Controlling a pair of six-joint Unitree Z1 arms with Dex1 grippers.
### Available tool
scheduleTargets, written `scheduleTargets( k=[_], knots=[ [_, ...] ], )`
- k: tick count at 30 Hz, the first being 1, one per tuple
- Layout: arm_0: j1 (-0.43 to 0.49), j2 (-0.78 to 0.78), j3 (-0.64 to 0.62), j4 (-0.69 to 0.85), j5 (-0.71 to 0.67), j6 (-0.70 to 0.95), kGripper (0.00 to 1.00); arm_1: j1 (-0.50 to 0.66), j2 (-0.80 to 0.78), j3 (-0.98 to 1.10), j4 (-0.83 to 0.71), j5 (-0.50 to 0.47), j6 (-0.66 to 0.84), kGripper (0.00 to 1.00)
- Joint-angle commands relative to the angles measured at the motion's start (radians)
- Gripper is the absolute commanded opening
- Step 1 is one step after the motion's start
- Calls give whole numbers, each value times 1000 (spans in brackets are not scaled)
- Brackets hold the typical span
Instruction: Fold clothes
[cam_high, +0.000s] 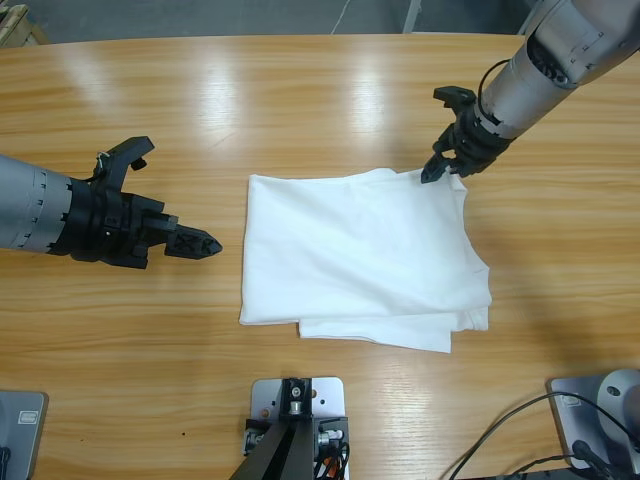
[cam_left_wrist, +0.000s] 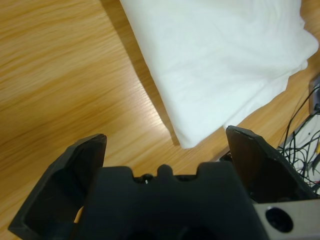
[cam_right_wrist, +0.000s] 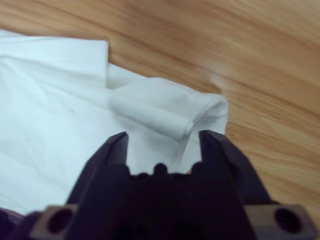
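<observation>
The white T-shirt (cam_high: 360, 260) lies folded into a rough rectangle at the middle of the wooden table (cam_high: 300, 90), its left edge straight, its near edge showing stepped layers and its far right corner rumpled, with bare wood open on every side. The left gripper (cam_high: 205, 244) hovers just off the shirt's left edge with its jaws spread and nothing between them, bare table between it and the cloth. The right gripper (cam_high: 437, 168) sits at the far right corner, jaws parted around a rolled hem (cam_right_wrist: 172, 125) there
</observation>
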Motion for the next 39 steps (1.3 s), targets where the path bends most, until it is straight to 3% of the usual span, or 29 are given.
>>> scheduleTargets(
  k=[1, 10, 18, 27, 28, 29, 30, 36, 39],
  knots=[
    [11, 22, 36, -10, -14, -3, 950, -12, 47, 2, -18, 7, -28, 0],
    [11, 19, 41, -10, -14, -3, 950, -12, 19, 0, -13, 10, -84, 0],
    [11, 17, 48, -18, -15, -7, 950, -50, -71, -19, 13, -116, -8, 0],
    [11, 15, 54, -18, -15, -7, 950, -70, 77, -31, 36, -142, 0, 0],
    [11, 15, 54, -18, -16, -8, 950, -71, 91, -40, 36, -147, 0, 291],
    [11, 15, 54, -18, -16, -8, 950, -71, 100, -51, 47, -167, 2, 906],
    [11, 15, 54, -18, -16, -7, 950, -70, 101, -64, 79, -200, 7, 997],
    [11, 22, 54, -35, -8, -13, 950, -42, -118, -30, 121, -435, 18, 1000],
    [13, 23, 54, -56, 31, -71, 945, -20, -282, -18, 152, -454, 17, 1000]
  ],
)
